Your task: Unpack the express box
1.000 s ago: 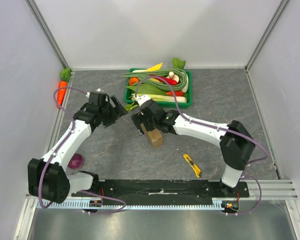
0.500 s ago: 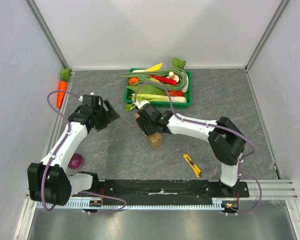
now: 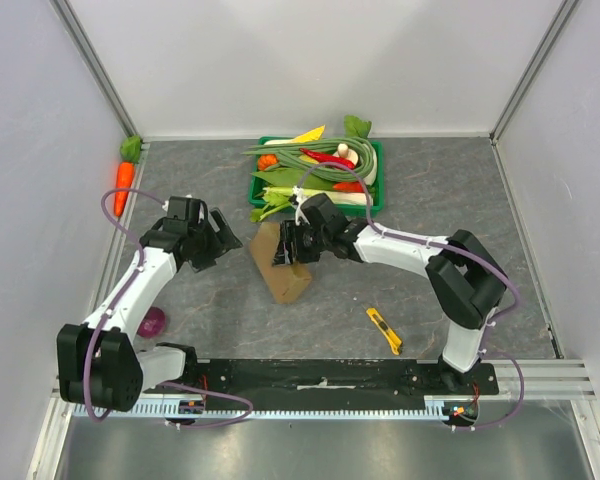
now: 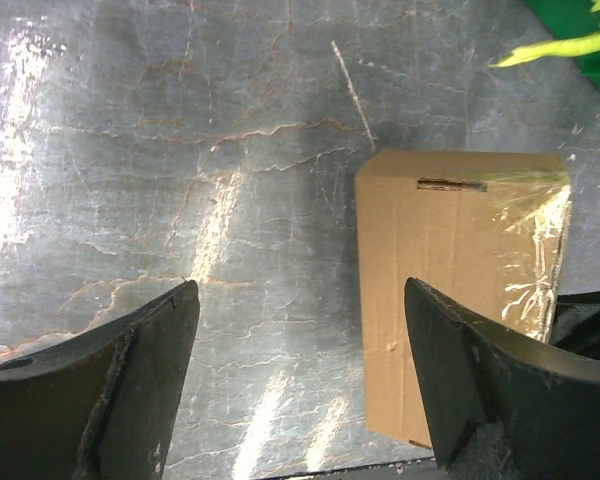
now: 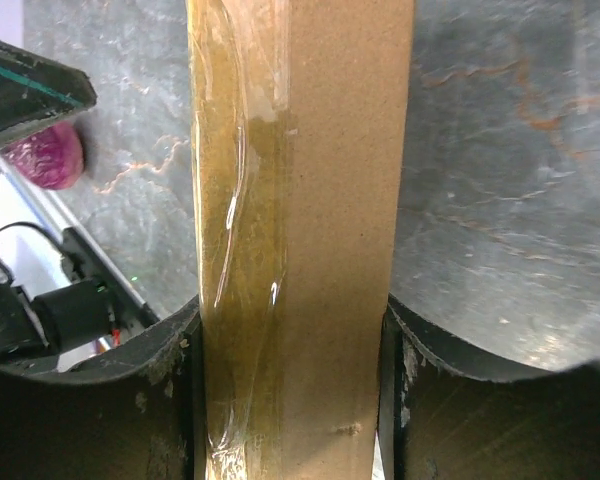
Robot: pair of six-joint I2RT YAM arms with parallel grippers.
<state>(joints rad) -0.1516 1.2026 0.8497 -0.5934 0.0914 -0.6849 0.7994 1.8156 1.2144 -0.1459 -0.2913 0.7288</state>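
**Top view:** the express box (image 3: 280,272) lies on the table (image 3: 210,300), just left of frame ctr. Its long side is slanted, and it sits below and apart from the green tray (image 3: 377,190) of veg at upper ctr. The right gripper (image 3: 288,248) is on the box's upper-right end and clamped on it. The left gripper (image 3: 223,238) is left of the box, not touching it, w/ jaws spread and nothing btwn them. A carrot (image 3: 123,182) lies at the far left edge of the table. A purple round item (image 3: 152,322) sits lower left, by the left arm. A yellow utility knife (image 3: 384,331) lies lower right of ctr, well apart from the box.

**Left wrist view:** the left gripper (image 4: 300,300) is released. Its two dark fingers (image 4: 90,400) stand wide at the bottom corners w/ only bare table btwn them. The box fills the right half, w/ shiny clear tape along its right side, and its lower right part is hidden behind the right-hand finger. A corner of the tray and a pale green leaf (image 4: 560,48) show at upper right.

**Right wrist view:** the right gripper (image 5: 290,400) is grasping the box. The box runs top to bottom through frame ctr, w/ a taped face on its left. The fingers (image 5: 110,400) press against both its sides at the bottom. The purple item shows at mid left.
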